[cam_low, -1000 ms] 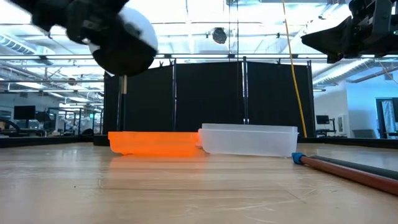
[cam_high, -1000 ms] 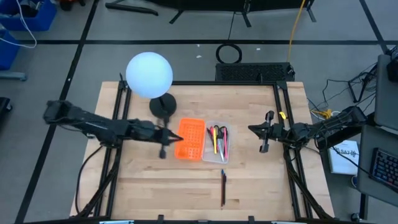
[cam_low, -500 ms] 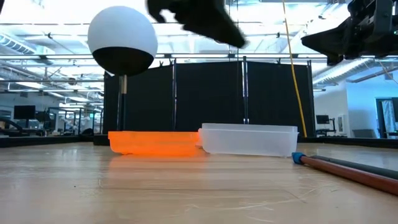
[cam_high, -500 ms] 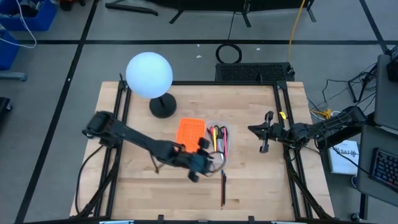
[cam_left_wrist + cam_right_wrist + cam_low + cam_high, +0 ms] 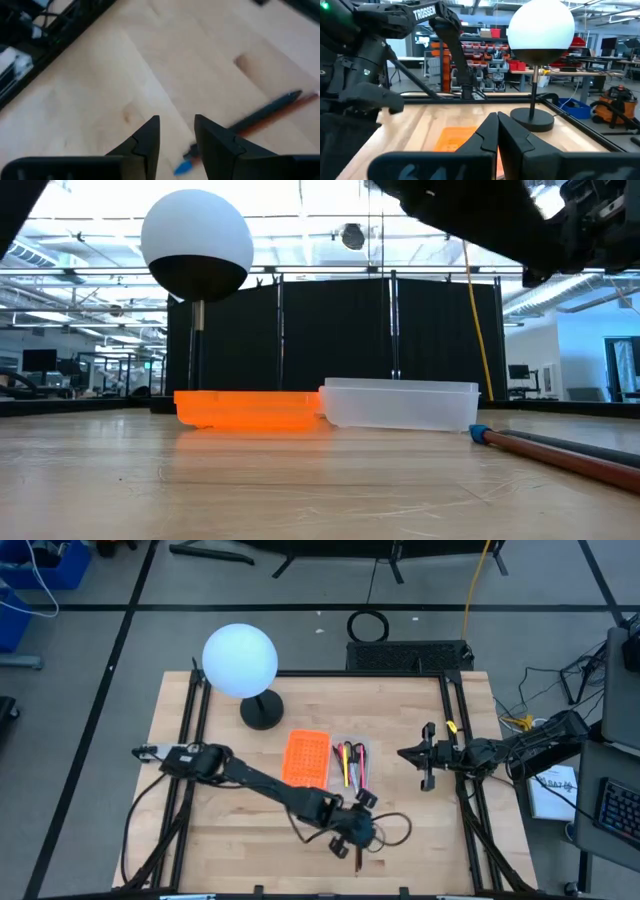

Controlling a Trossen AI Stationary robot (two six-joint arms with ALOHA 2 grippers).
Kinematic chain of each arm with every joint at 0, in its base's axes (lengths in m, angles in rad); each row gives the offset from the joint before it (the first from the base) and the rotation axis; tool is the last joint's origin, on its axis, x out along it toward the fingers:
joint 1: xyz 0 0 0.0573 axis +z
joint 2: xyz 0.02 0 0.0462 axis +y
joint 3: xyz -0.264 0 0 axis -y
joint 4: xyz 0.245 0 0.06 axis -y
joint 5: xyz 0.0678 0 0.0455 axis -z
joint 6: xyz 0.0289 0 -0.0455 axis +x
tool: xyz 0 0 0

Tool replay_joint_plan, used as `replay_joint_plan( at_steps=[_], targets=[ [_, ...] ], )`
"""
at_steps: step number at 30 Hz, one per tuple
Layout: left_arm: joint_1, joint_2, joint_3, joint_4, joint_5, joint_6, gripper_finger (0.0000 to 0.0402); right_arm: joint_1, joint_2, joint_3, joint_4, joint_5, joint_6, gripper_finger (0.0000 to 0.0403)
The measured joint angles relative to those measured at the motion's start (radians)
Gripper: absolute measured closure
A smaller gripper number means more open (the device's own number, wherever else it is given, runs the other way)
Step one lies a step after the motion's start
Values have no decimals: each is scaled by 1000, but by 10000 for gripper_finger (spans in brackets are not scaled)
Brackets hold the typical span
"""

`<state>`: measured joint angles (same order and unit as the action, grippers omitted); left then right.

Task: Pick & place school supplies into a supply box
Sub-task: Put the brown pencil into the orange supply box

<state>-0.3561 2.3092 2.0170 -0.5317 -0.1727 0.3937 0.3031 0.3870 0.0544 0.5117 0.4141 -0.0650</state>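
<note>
High view: my left gripper (image 5: 358, 840) has swung from the orange tray (image 5: 306, 757) to the pens (image 5: 359, 843) lying near the table's front edge, short of the clear box (image 5: 349, 766). Left wrist view: fingers (image 5: 148, 140) now parted, empty. Right gripper (image 5: 428, 755) shut, unmoved.

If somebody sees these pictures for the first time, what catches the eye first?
Probably the big white globe lamp at the table's far left. Next, the left arm stretched across the table, its gripper over the pens near the front edge. The orange tray beside the clear box at the centre also stands out.
</note>
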Motion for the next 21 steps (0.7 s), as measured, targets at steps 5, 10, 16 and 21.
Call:
replay_joint_plan(
  at_steps=[5, 10, 16, 21],
  targets=[
    [56, 63, 68, -51, 131, 86, 260, 0, 0, 0, 0, 0, -7, 403],
    [117, 74, 53, -155, 223, 103, 268, 0, 0, 0, 0, 0, -27, 403],
    [152, 78, 34, -178, 233, 115, 274, 0, 0, 0, -4, 0, -26, 403],
    [131, 100, 33, -175, 223, 186, 274, 0, 1, 0, -8, 0, -15, 403]
  ],
)
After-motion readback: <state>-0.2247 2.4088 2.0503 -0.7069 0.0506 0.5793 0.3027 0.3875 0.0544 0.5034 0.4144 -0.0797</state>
